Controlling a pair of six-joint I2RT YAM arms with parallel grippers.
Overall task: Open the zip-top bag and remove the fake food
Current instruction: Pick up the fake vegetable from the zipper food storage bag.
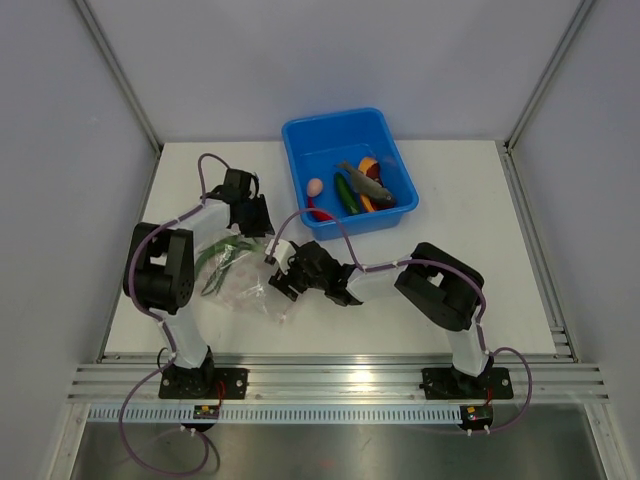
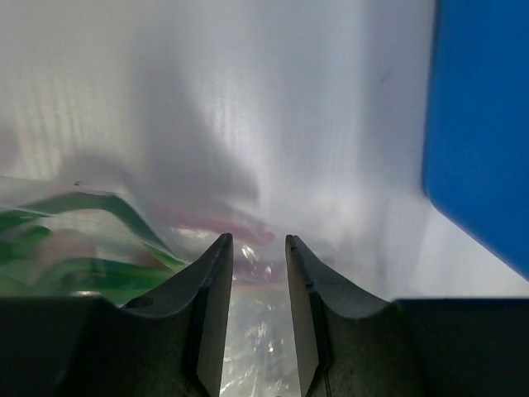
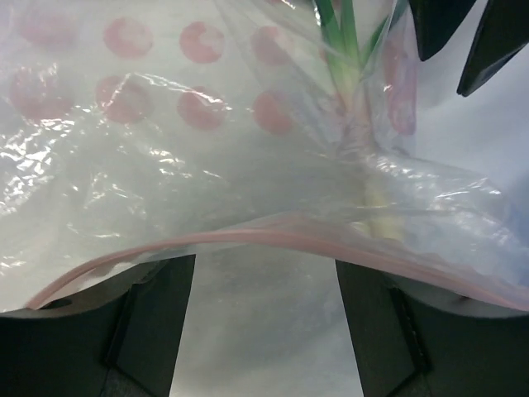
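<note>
Clear crinkly zip-top bag [image 1: 240, 278] lay on white table [image 1: 450, 200] between arms | left end effector [image 2: 258, 248] part open at its plastic | right end effector [image 3: 264, 273] spread beneath pink zip strip [image 3: 273, 240] | green onion [image 3: 343, 50] inside.

No readable text, label, brand or number shows in any view. The zip-top bag [image 3: 165, 107] bears only pink dots (no lettering).
</note>
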